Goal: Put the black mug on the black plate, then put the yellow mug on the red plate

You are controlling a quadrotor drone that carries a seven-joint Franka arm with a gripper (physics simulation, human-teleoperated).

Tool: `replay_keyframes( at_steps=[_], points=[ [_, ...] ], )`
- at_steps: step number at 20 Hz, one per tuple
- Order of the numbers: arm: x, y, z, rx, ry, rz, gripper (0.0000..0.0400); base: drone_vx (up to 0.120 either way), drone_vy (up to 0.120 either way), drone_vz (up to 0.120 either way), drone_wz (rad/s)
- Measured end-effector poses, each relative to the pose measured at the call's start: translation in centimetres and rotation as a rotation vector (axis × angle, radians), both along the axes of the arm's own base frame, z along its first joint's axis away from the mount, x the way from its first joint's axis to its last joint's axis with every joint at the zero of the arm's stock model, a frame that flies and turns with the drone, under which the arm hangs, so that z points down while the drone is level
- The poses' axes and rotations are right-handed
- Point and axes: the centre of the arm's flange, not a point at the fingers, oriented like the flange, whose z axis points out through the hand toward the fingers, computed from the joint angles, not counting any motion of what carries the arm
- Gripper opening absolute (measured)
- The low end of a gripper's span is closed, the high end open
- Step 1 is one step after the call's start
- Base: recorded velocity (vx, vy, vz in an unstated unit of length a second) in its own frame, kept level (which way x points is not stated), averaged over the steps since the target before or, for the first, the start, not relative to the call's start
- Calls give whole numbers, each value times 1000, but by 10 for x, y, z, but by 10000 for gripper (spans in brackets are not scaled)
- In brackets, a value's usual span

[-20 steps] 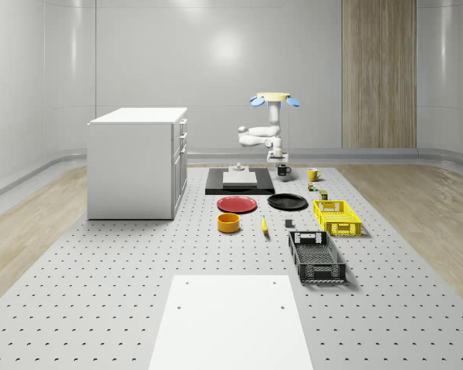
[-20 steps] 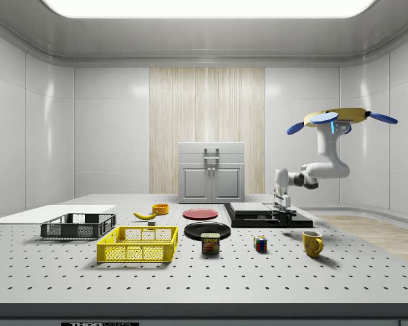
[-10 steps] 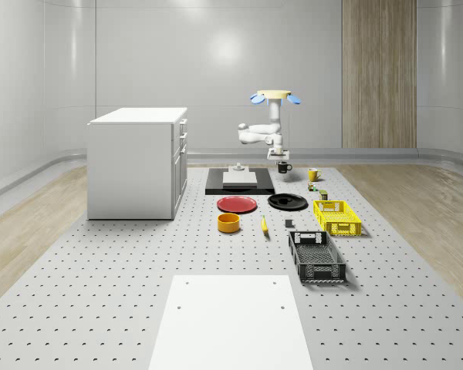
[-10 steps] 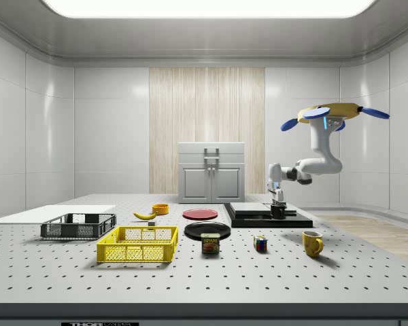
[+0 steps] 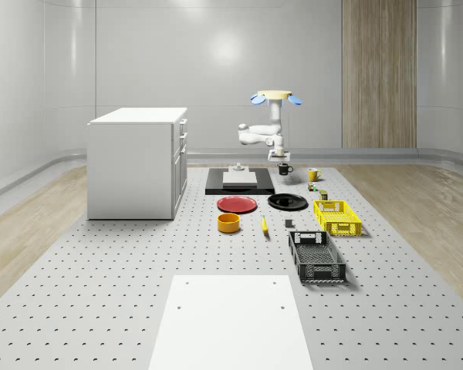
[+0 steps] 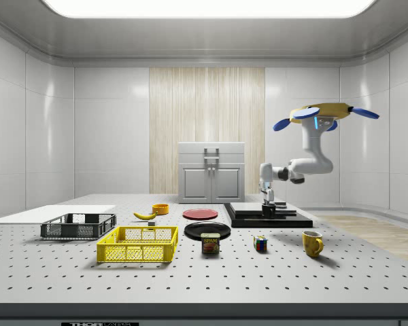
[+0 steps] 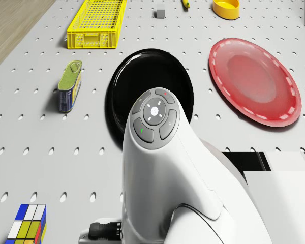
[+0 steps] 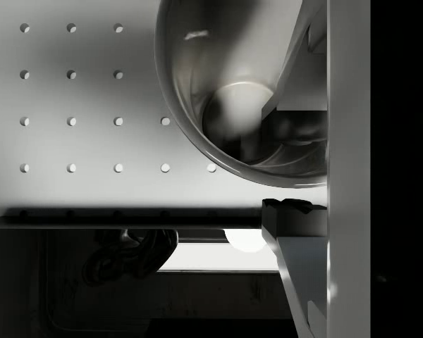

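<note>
Hovering was seen in the whole-scene view, where the drone (image 5: 272,97) hung above the far centre of the perforated table (image 5: 100,293), just right of the black slab (image 5: 216,187). Below it the gripper (image 5: 282,159) was clamped on the black mug (image 5: 284,168), which was held beside the slab's right edge. How the grip was made could be read in the wrist view: one finger (image 8: 303,49) was set inside the mug's bowl and the other outside its wall. The black plate (image 5: 287,202) and red plate (image 5: 237,204) were shown bare at centre frame, nearer the camera than the mug. At the side view's lower right the yellow mug (image 6: 312,243) was seen upright on the table. A Spam tin (image 7: 70,86) and Rubik's cube (image 7: 26,229) were made out in the drone view.
</note>
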Motion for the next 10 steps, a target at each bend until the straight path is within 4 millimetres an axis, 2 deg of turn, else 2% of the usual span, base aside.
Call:
replay_keyframes(
  at_steps=[10],
  points=[
    [0, 0, 0, 0, 0, 0, 110, 120, 0, 0, 0]
  ],
)
